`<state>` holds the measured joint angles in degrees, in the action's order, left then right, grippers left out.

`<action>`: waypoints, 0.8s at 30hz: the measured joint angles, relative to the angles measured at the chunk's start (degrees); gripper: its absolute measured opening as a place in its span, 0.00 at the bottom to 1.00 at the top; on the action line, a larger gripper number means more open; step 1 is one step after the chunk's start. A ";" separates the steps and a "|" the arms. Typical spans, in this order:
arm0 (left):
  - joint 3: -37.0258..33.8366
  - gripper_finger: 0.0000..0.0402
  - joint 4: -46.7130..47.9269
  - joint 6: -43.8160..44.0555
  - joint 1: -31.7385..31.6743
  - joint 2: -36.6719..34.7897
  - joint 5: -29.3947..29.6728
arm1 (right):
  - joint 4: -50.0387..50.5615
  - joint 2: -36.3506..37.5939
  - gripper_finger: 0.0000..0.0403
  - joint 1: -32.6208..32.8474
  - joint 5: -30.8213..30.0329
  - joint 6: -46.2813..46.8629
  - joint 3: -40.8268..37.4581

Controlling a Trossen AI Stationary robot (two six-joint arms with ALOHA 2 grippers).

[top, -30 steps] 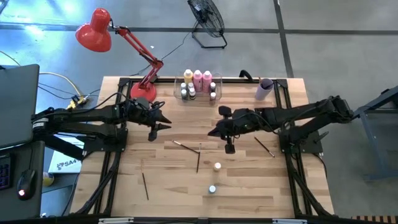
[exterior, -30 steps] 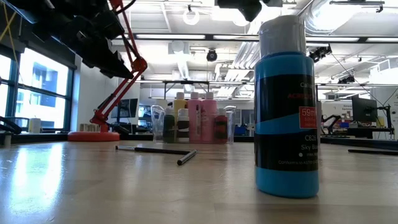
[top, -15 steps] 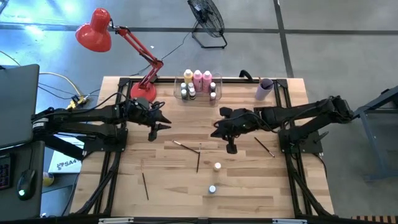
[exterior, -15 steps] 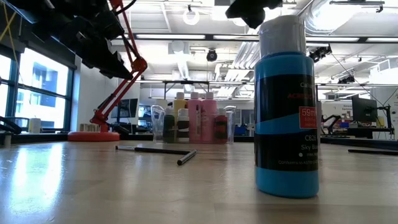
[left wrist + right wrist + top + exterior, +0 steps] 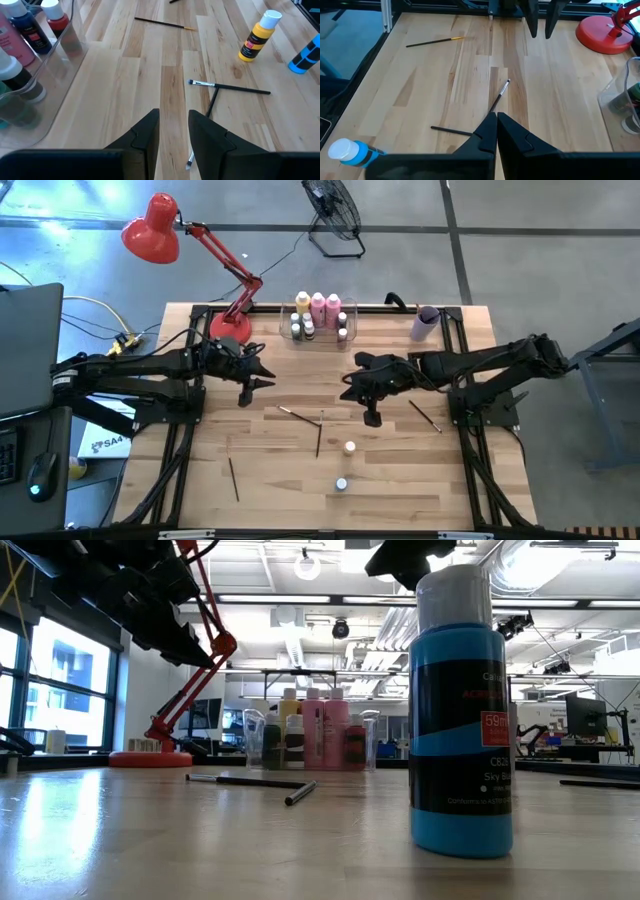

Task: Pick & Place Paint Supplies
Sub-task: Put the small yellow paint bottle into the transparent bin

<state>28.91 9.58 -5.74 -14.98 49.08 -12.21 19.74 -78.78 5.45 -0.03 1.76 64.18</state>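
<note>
The left end effector (image 5: 262, 381) hovers above the worktop (image 5: 260, 480) near the red lamp base (image 5: 229, 327), fingers (image 5: 148, 131) slightly apart and holding nothing. The right end effector (image 5: 347, 390) hovers mid-worktop, fingers (image 5: 488, 131) pressed together, empty. A clear bin (image 5: 318, 321) at the far edge holds tall pink and yellow bottles and small capped ones. Two crossed paintbrushes (image 5: 310, 423) lie between the arms. A yellow bottle (image 5: 349, 447) and a blue bottle (image 5: 341, 484) stand nearer the front edge. Further brushes lie at (image 5: 233, 478) and (image 5: 425, 416).
</note>
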 joint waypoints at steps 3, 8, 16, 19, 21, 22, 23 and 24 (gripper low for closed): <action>0.00 0.25 0.00 0.02 0.00 0.00 0.00 | -0.02 0.00 0.01 0.00 0.00 0.00 0.00; 0.00 0.25 0.00 0.02 0.00 0.00 0.00 | -0.02 0.00 0.01 0.00 0.14 0.15 0.00; 0.00 0.25 0.00 0.02 0.00 0.00 0.00 | 0.22 0.00 0.01 0.00 0.20 0.12 0.00; 0.00 0.25 0.00 0.03 0.00 0.00 0.01 | 0.20 0.00 0.01 -0.02 -0.01 0.04 -0.01; 0.00 0.25 0.00 0.04 0.00 0.00 0.01 | 0.16 0.00 0.01 -0.29 -0.05 -0.24 -0.02; 0.00 0.25 0.00 0.02 0.00 0.00 0.02 | 0.13 0.00 0.01 -0.45 -0.07 -0.28 -0.02; 0.00 0.25 0.00 0.04 0.00 0.00 0.00 | 0.06 0.00 0.01 -0.72 -0.07 -0.26 -0.02; 0.00 0.25 0.00 0.03 0.00 0.00 0.02 | -0.15 0.00 0.01 -0.98 -0.13 -0.26 -0.02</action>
<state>28.91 9.58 -5.70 -14.98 49.08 -12.19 19.60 -78.78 4.47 -0.16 1.50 64.16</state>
